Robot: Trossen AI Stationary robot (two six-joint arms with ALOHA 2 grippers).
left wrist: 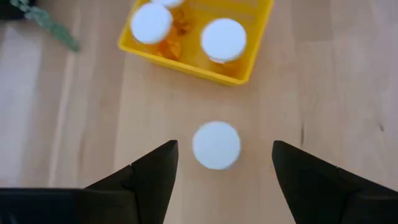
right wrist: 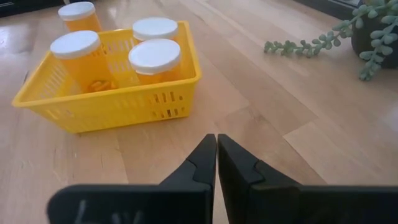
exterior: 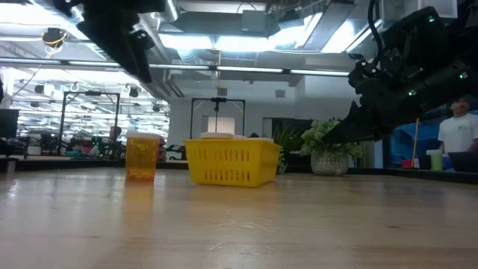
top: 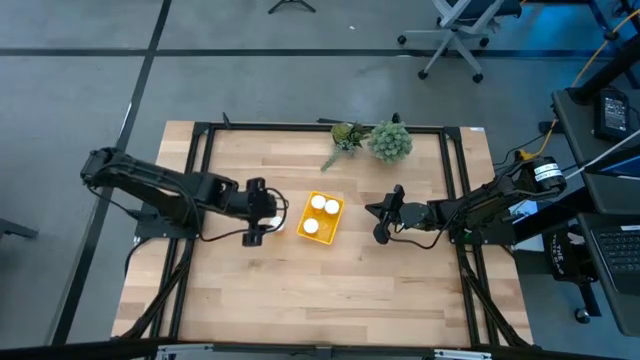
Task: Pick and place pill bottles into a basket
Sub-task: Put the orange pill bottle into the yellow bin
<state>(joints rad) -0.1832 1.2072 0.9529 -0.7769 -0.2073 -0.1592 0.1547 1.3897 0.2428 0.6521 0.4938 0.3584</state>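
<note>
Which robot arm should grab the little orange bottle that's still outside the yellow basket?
Left, probably: the left pincer hangs open right above the white-capped orange pill bottle beside the yellow plastic basket; the right pincer is shut across it.

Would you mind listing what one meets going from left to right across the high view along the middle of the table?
Left gripper → pill bottle standing on the table → yellow basket holding three bottles → right gripper, shut.
</note>
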